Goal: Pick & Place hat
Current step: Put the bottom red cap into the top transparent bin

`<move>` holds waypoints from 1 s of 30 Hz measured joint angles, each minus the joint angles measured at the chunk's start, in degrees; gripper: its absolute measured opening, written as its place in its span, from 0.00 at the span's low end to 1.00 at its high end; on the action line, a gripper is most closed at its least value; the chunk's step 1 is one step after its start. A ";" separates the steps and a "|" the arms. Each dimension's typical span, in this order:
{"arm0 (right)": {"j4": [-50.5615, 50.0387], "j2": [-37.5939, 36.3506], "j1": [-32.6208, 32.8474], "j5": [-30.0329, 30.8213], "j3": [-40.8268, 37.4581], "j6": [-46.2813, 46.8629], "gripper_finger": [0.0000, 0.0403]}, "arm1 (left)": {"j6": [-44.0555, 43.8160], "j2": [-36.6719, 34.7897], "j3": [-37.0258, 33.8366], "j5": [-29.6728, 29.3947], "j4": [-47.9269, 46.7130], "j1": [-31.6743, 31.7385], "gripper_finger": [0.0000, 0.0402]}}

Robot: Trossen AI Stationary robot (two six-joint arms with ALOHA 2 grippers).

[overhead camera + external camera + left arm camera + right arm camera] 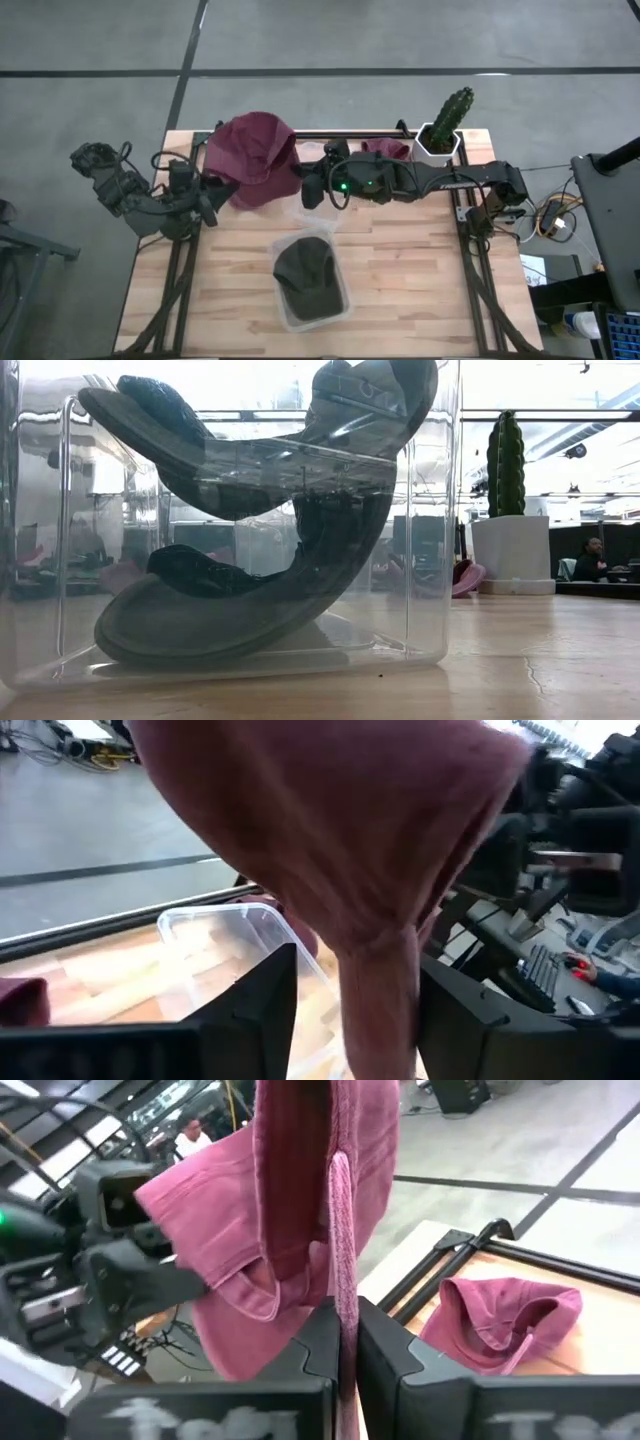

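You have the maroon hat [255, 160] pinched from one side — right gripper [312, 188] clamped on its fabric, left gripper opening to let go — just behind the clear bin [310, 275], likely for lowering in.

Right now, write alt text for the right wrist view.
The right gripper pinches a hanging maroon hat by its edge, fingers shut on the fabric. The left arm is letting go of the hat's other side, and a second maroon hat lies on the wooden table.
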 joint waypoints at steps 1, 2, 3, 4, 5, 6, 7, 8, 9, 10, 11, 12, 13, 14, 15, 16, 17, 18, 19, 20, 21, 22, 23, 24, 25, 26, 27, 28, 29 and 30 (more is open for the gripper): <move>-0.02 0.00 -0.54 -0.06 0.21 0.50 0.03 | -0.59 0.00 0.00 0.01 0.82 0.00 0.42; -0.02 0.00 -1.25 -0.37 0.42 1.03 0.03 | -0.59 -0.08 0.00 -0.04 2.23 0.00 0.42; 0.00 -0.02 -1.92 -0.75 0.70 1.35 0.03 | 0.22 -0.23 0.00 -0.13 3.42 0.00 0.42; 0.07 -0.09 -2.57 -1.02 0.93 1.55 0.03 | 1.94 -0.37 0.00 -0.37 4.03 0.00 0.42; 0.15 -0.18 -3.16 -1.38 1.15 1.65 0.03 | 3.67 -0.45 0.10 -1.24 4.50 0.00 0.42; 0.28 -0.23 -3.74 -2.05 1.43 1.74 0.03 | 4.88 -0.53 0.29 -2.47 4.74 0.00 0.42; 0.37 -0.27 -4.25 -2.92 1.62 1.90 0.03 | 5.64 -0.67 0.50 -3.82 4.70 -0.02 0.42; 0.38 -0.33 -4.57 -3.45 1.78 2.26 0.03 | 6.26 -0.91 0.76 -4.71 4.61 0.00 0.42; 0.37 -0.33 -4.82 -3.60 1.83 2.41 0.03 | 7.53 -1.13 1.11 -4.95 4.63 -0.02 0.42; 0.33 -0.33 -4.96 -3.58 1.83 2.57 0.03 | 9.41 -1.40 1.33 -5.01 4.74 -0.01 0.42; 0.23 -0.33 -5.18 -3.50 1.83 2.93 0.03 | 11.53 -1.62 1.38 -5.06 4.68 -0.02 0.42; 0.08 -0.33 -5.42 -3.41 1.83 3.67 0.03 | 13.43 -1.76 1.42 -5.16 4.64 -0.02 0.42; -0.06 -0.33 -5.78 -3.39 1.83 4.77 0.03 | 14.96 -1.88 1.49 -5.17 4.67 -0.02 0.42; -0.28 -0.33 -6.18 -3.33 1.83 5.93 0.03 | 16.34 -2.09 1.51 -5.17 4.68 -0.02 0.42; -1.01 -0.38 -6.61 -3.22 1.83 7.15 0.03 | 17.94 -2.34 1.51 -5.17 4.65 -0.02 0.42; -2.35 -0.46 -6.99 -3.04 1.83 8.56 0.03 | 19.79 -2.54 1.51 -5.17 4.67 -0.02 0.42; -4.24 -0.48 -7.39 -2.94 1.87 10.53 0.03 | 21.25 -2.64 1.51 -5.36 4.67 -0.02 0.42; -6.85 -0.48 -7.70 -2.94 1.87 13.05 0.03 | 22.30 -2.69 1.51 -5.86 4.67 -0.02 0.42; -9.86 -0.48 -7.86 -2.99 1.87 15.42 0.03 | 22.96 -2.76 1.51 -6.44 4.67 -0.02 0.42; -13.02 -0.48 -7.87 -2.99 1.86 17.37 0.03 | 23.65 -2.85 1.51 -6.95 4.69 -0.02 0.42; -16.31 -0.48 -7.86 -3.01 1.85 19.32 0.03 | 24.29 -2.96 1.51 -7.12 4.69 -0.02 0.42; -19.61 -0.48 -7.78 -3.09 1.85 21.66 0.03 | 25.14 -3.08 1.51 -7.16 4.69 -0.02 0.42; -22.79 -0.48 -7.73 -3.21 1.85 24.03 0.03 | 25.94 -3.18 1.51 -7.25 4.69 -0.02 0.42; -25.64 -0.48 -7.71 -3.23 1.85 26.07 0.03 | 26.77 -3.20 1.51 -7.33 4.69 -0.02 0.42; -28.12 -0.48 -7.66 -3.19 1.85 27.77 0.03 | 27.19 -3.24 1.51 -7.76 4.69 -0.02 0.42; -30.48 -0.48 -7.47 -2.98 1.85 29.50 0.03 | 27.27 -3.24 1.51 -8.22 4.69 -0.02 0.42; -32.44 -0.48 -7.24 -2.53 1.82 31.21 0.03 | 27.27 -3.30 1.51 -8.32 4.73 -0.02 0.42; -33.92 -0.48 -7.05 -1.85 1.80 32.51 0.03 | 27.27 -3.40 1.51 -8.32 4.73 -0.02 0.42; -35.06 -0.48 -6.85 -1.33 1.78 33.68 0.03 | 27.28 -3.45 1.51 -8.33 4.73 -0.02 0.42; -36.09 -0.48 -6.72 -1.17 1.78 35.04 0.03 | 27.43 -3.46 1.51 -8.34 4.74 -0.02 0.42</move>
